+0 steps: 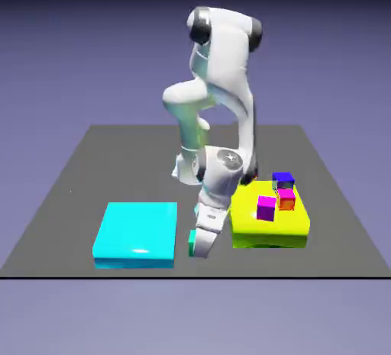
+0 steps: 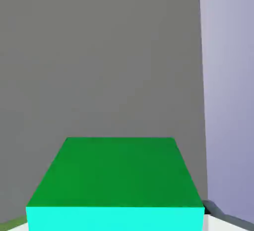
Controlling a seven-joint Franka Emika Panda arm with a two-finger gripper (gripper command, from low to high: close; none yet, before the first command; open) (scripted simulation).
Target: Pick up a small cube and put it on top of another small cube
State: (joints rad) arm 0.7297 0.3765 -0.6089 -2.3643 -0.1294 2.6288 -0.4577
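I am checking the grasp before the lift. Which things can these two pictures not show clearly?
- Gripper fingertips: exterior view, hidden behind the hand; hand view, covered by the green-teal cube.
- Green-teal cube: exterior view, only a sliver beside the gripper.
- Small cubes on the yellow block: outside the hand view.

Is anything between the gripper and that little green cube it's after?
No. The gripper is shut on the small green-teal cube, which fills the lower middle of the hand view; nothing shows between them.
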